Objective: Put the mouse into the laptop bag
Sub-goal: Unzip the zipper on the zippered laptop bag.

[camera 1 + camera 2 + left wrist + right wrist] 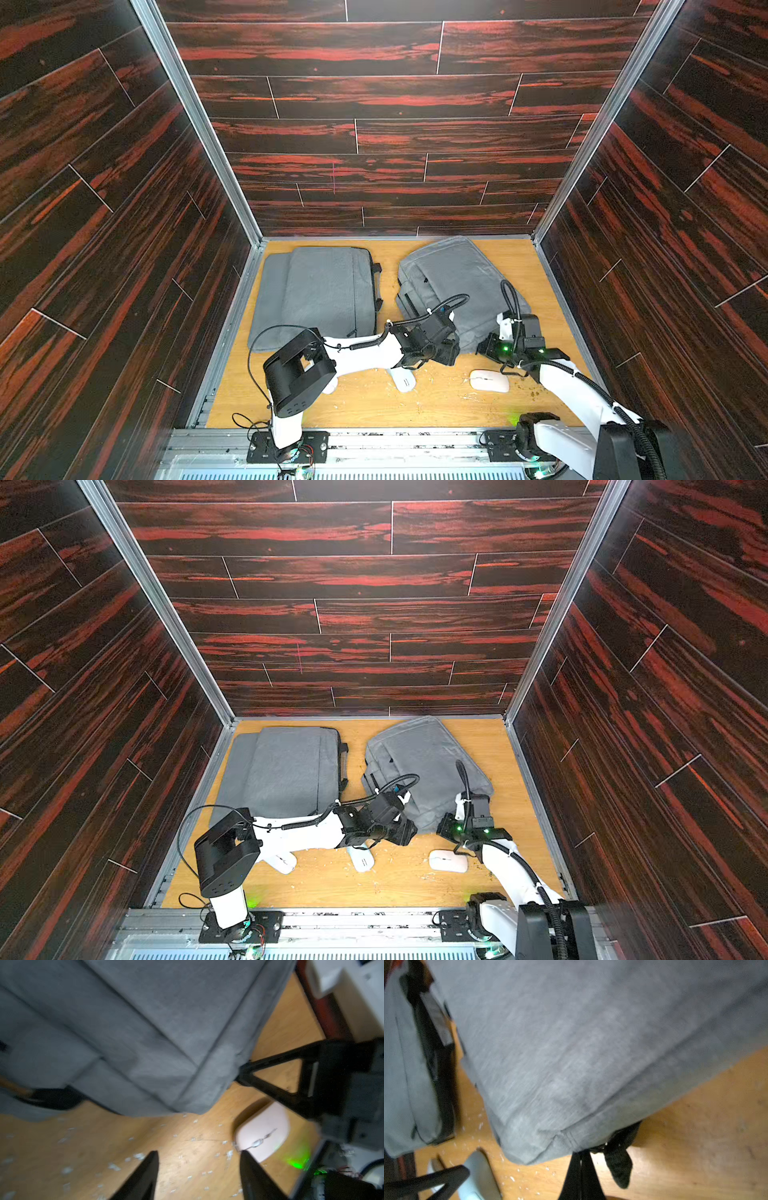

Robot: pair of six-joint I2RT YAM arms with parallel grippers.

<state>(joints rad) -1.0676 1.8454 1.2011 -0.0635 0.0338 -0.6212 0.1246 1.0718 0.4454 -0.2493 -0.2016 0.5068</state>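
A white mouse (489,380) (262,1132) lies on the wooden table, just in front of my right gripper. Two grey bags lie further back, and I cannot tell which is the laptop bag: a flat one with a black handle (320,291) on the left and a bulkier, tilted one (451,282) (571,1043) on the right. My right gripper (484,347) (581,1157) is shut, tips against the tilted bag's near hem beside a black strap tab (619,1165). My left gripper (446,353) (198,1155) hangs open over bare table at that bag's near edge, the mouse beside one fingertip.
Two more white mice lie near the front: one (361,860) below the left wrist, one (284,862) partly under the left forearm. White flecks litter the table (436,399). Dark wood-look walls enclose three sides, and a metal rail (374,440) runs along the front.
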